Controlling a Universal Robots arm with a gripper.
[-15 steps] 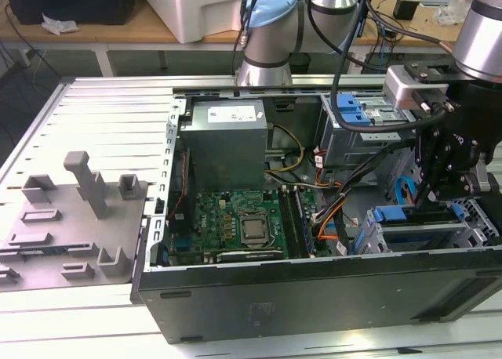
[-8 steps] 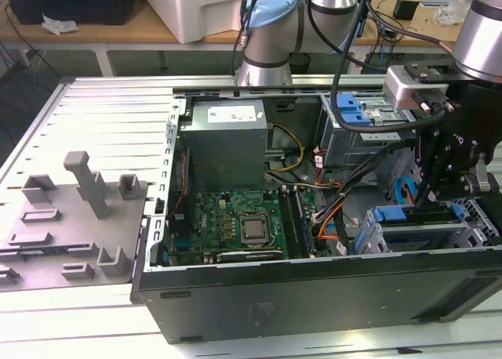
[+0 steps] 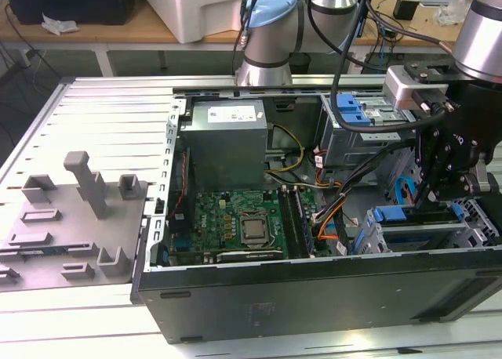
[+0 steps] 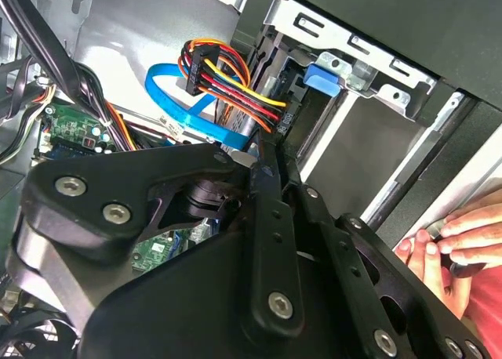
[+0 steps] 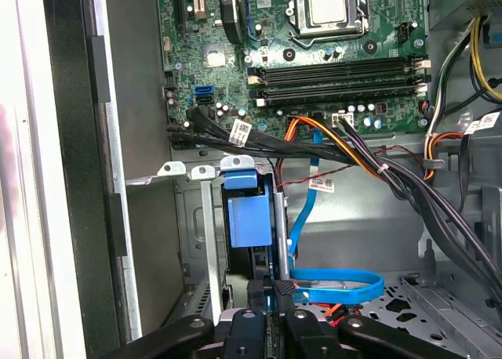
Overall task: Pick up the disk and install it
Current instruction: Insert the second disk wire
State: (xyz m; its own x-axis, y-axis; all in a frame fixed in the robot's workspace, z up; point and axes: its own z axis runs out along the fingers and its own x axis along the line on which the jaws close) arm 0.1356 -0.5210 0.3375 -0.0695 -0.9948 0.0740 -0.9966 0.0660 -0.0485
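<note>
Disk seated edge-up in the drive cage, gripper directly above it.

We see the gripper (image 5: 271,296) pinched on the disk (image 5: 249,218) (blue carrier uppermost), its long axis running down into the cage (image 3: 408,235) at the exterior view's near right.

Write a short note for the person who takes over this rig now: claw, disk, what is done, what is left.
Claw: shut on the disk's edge, low inside the case.
Disk: stands on edge in the cage, beside the motherboard; the blue cable lies close by.
Done: disk picked up and brought into the cage.
Left: disk not released; whether it is fully seated cannot be judged.
Note: a person's hands are out past the case edge.
</note>
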